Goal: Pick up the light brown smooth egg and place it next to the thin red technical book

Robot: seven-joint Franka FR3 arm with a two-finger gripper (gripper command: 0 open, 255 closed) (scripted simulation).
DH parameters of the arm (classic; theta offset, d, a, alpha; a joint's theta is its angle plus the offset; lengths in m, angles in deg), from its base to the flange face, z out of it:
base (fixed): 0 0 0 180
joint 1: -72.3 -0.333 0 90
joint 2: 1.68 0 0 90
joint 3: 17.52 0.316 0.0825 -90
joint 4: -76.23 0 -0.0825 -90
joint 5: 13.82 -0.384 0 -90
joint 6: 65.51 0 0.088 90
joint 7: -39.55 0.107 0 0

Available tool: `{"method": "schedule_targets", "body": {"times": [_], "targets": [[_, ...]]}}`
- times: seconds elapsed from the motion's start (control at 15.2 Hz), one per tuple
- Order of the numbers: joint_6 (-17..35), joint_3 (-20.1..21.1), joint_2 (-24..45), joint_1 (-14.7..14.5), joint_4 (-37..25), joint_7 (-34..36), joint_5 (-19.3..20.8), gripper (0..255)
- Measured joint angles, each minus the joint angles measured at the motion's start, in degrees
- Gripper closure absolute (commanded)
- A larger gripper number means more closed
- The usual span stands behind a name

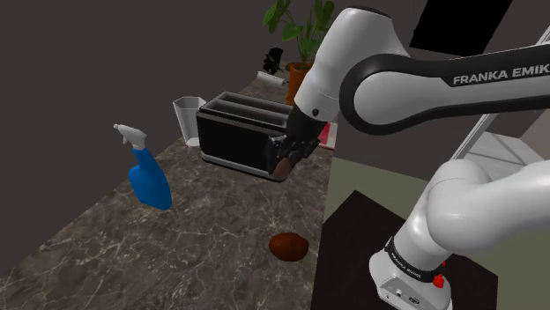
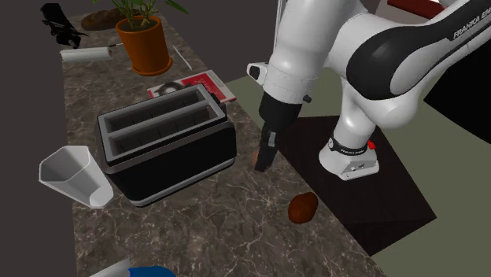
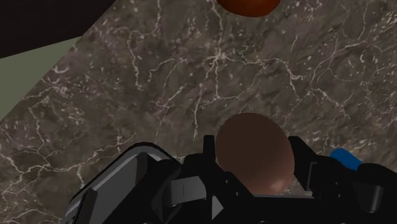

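The hand point(image 1: 284, 166) hangs tilted above the marbled counter point(image 1: 176, 255) beside the toaster point(image 1: 234, 136), pinching a brown egg point(image 3: 254, 153).

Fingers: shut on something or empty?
Shut on the egg: in the wrist view both fingers clasp its sides. Another brown lump lies apart on the counter.
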Motion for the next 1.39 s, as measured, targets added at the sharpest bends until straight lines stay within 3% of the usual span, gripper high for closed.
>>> {"method": "schedule_targets", "body": {"times": [0.66,1.25,1.39], "targets": [[-0.4,-13.7,4.1,7.5,-1.4,-15.5,6.3,255],[-0.4,-24.3,14.8,12.6,-9.9,-28.2,10.1,255],[-6.1,-26.3,16.9,13.2,-12.4,-31.1,10.1,255]]}}
